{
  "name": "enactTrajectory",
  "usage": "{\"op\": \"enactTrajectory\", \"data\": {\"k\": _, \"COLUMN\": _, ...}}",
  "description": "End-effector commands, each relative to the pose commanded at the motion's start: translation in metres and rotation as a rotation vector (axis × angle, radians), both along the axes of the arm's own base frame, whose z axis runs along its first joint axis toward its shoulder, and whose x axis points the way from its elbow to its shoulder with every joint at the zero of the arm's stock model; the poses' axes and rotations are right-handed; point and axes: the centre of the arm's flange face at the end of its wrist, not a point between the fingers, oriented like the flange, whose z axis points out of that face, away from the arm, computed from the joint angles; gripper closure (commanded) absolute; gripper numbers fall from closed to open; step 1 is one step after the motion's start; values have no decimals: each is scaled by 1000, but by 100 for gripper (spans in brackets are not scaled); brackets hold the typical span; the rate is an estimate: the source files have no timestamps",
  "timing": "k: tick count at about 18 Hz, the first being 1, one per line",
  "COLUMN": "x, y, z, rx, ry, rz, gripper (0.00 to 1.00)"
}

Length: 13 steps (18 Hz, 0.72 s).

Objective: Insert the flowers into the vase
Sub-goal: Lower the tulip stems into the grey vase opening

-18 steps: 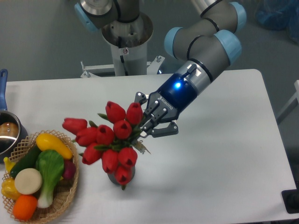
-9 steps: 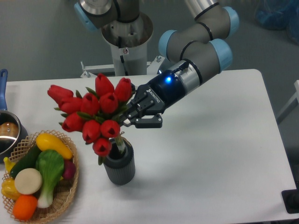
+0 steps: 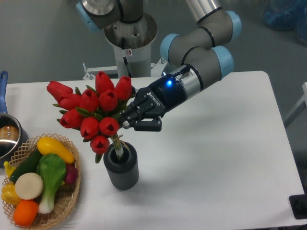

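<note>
1. Dark grey ribbed vase (image 3: 122, 166) standing upright on the white tabletop (image 3: 225, 158), just right of the wicker basket (image 3: 67, 201).
2. Bunch of red artificial tulips (image 3: 93, 114) tilted up and to the left above the vase, blooms spread wider than the rim.
3. Tied stems (image 3: 117, 143) running down from the blooms, lower ends inside the vase mouth.
4. Black two-finger gripper (image 3: 134, 120) clamped on the bunch just under the blooms, up and right of the vase, clear of its rim.
5. Grey UR5e arm (image 3: 199, 72) with light blue joint caps reaching in from the upper right of the vase, a blue light glowing on the wrist (image 3: 169, 82).
6. Arm's round base column (image 3: 129, 40) behind the vase at the tabletop's far edge.
7. Wicker basket left of the vase, holding toy vegetables: a yellow squash (image 3: 55, 149), a green leafy piece (image 3: 50, 175), a dark green cucumber (image 3: 26, 165), a pale round piece (image 3: 29, 186) and an orange one (image 3: 25, 212).
8. Shiny steel pot (image 3: 7, 139) with a blue handle (image 3: 3, 91) at the left frame edge, up and left of the basket, well apart from the vase.
</note>
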Motion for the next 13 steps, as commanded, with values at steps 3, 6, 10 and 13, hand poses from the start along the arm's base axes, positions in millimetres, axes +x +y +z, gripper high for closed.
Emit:
{"op": "enactTrajectory", "data": {"k": 3, "x": 2, "y": -2, "z": -10, "rx": -1, "ry": -1, "rz": 2, "gripper": 85}}
{"op": "enactTrajectory", "data": {"k": 6, "x": 5, "y": -4, "z": -19, "rx": 13, "ry": 19, "rz": 3, "gripper": 85}}
{"op": "enactTrajectory", "data": {"k": 10, "x": 6, "y": -4, "z": -25, "rx": 9, "ry": 11, "rz": 1, "gripper": 85}}
{"op": "enactTrajectory", "data": {"k": 13, "x": 11, "y": -6, "z": -36, "rx": 6, "ry": 6, "rz": 2, "gripper": 85}}
